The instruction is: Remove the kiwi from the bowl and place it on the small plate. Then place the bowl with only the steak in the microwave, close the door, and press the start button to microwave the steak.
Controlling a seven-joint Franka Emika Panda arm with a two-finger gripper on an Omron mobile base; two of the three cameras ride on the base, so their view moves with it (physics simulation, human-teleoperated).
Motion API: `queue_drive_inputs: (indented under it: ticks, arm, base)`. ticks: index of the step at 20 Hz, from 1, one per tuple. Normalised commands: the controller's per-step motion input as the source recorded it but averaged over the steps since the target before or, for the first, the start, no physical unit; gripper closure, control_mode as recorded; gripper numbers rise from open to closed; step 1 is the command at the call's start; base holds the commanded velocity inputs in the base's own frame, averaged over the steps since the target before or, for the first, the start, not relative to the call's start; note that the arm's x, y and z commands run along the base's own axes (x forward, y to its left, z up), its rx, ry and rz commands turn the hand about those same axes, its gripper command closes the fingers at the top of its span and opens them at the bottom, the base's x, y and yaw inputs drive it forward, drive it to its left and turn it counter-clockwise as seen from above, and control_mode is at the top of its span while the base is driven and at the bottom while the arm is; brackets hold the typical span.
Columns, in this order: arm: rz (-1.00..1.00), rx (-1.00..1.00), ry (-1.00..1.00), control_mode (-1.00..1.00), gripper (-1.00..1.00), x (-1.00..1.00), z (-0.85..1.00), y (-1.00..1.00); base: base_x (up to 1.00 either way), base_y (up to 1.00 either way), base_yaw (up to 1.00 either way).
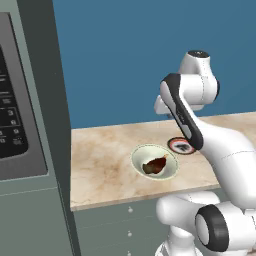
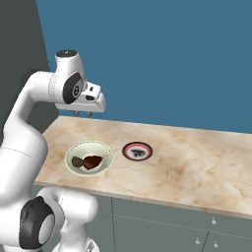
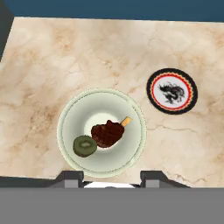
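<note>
Microwave (image 1: 15, 115) sits far off to the left of the claw, its black keypad panel (image 1: 10, 125) facing out of a grey cabinet column; door not distinguishable.

Claw (image 2: 82, 113) hangs high above the tabletop (image 2: 197, 167), pointing straight down, nothing between its fingers. In the hand view the two dark fingertips (image 3: 72, 178) stand apart with a clear gap, so it is partly spread and empty.

Bowl (image 3: 101, 131) lies directly below the claw on the marble, well clear of it. In the hand view, inside the bowl:
- kiwi (image 3: 85, 145) at lower left of the bowl floor, just above the left fingertip, green cut face up
- steak (image 3: 107, 134) centre of the bowl, touching or just beside the kiwi, tan tip pointing up-right

In the right base view the kiwi (image 2: 77, 161) is left of the steak (image 2: 92, 161) within the bowl (image 2: 89, 158).

Small plate (image 3: 172, 91) lies to the right of the bowl and further from the claw, apart from the bowl rim, flat on the tabletop, bare. In the left base view the small plate (image 1: 181, 146) is partly behind the arm, bowl (image 1: 155, 162) just left of it.
</note>
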Motion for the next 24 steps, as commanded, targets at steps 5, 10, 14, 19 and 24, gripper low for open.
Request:
queue_drive_inputs:
  ticks: [5, 10, 14, 19, 24]
  arm:
    - [0.00, -0.03, 0.00, -1.00, -1.00, -0.13, -0.32, 0.17]
    - [0.00, -0.04, 0.16, -1.00, -1.00, 0.00, -0.91, 0.14]
    - [0.05, 0.00, 0.04, -1.00, -1.00, 0.00, -0.69, 0.00]
    - [0.06, -0.05, 0.03, -1.00, -1.00, -0.02, -0.39, 0.07]
    - [-0.06, 0.00, 0.05, -1.00, -1.00, -0.06, -0.24, 0.22]
  base:
    - [0.00, 0.00, 0.00]
    - [0.00, 0.00, 0.00]
    - [0.00, 0.00, 0.00]
    - [0.00, 0.00, 0.00]
    - [0.00, 0.00, 0.00]
